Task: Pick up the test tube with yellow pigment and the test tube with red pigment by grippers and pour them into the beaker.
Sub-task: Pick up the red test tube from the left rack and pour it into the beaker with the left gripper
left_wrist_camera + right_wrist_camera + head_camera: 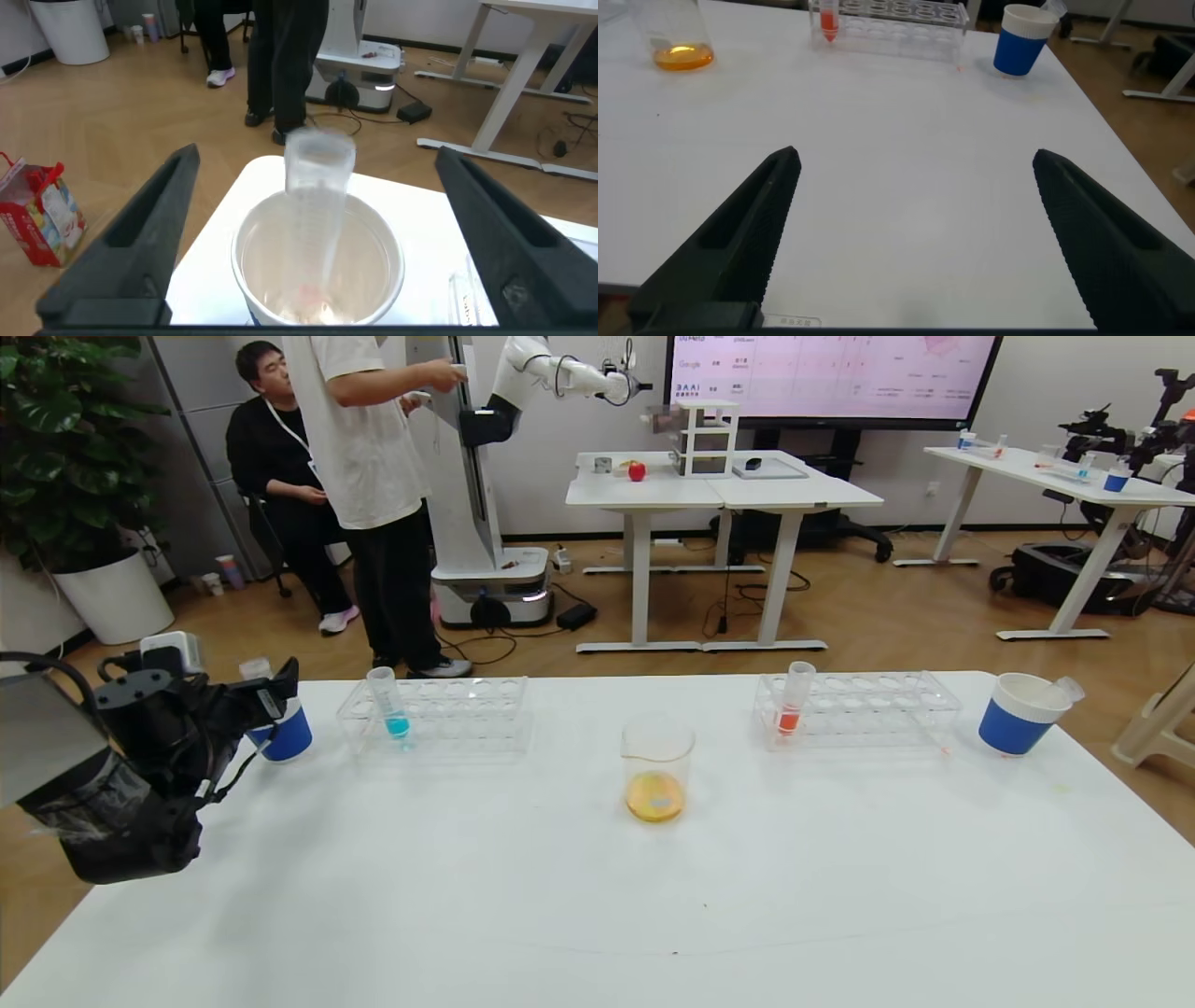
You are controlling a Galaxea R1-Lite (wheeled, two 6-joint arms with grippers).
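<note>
The beaker (658, 770) stands mid-table and holds orange-yellow liquid; it also shows in the right wrist view (677, 37). My left gripper (271, 695) is open at the table's far left corner, its jaws wide either side of a blue-and-white paper cup (318, 271). A clear tube (320, 201) with no liquid showing leans inside that cup, untouched. My right gripper (917, 157) is open and empty above bare table, out of the head view. Another clear tube (1067, 689) lies in the right cup (1019, 714). No tube shows yellow-green or coral-pink liquid.
A clear rack (439, 714) at the left holds a tube with blue liquid (390, 707). A second rack (868, 709) at the right holds a tube with orange-red liquid (794, 702). People, another robot and desks stand beyond the table.
</note>
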